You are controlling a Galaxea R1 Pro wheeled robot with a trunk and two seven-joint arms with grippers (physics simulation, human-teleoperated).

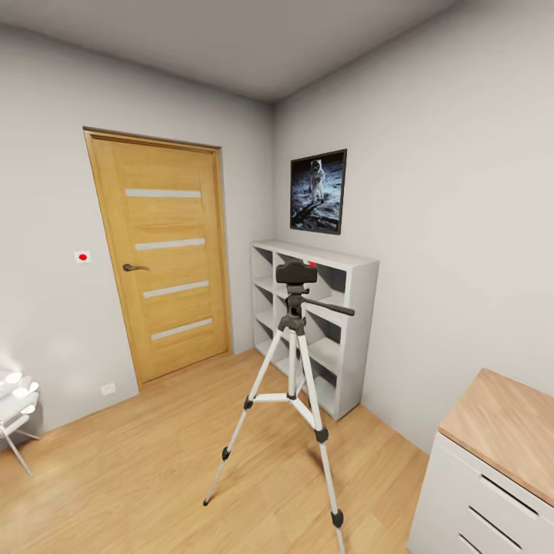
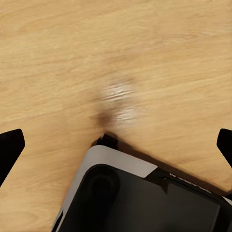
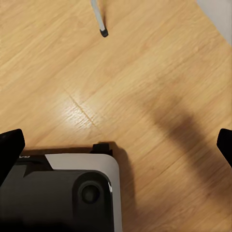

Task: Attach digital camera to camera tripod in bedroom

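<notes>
Digital camera (image 1: 296, 271) atop camera tripod (image 1: 293, 385); no gripper near.

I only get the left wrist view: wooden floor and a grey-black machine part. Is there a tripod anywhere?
Observer: Yes. In the head view the camera tripod stands on the plank floor, in front of a white cube shelf.
Operator: And the camera?
Observer: The digital camera sits on top of the tripod's head, with its red button up.
Operator: Is anything near the robot?
Observer: The right wrist view shows one tripod foot on the floor, beyond the robot's base.
</notes>
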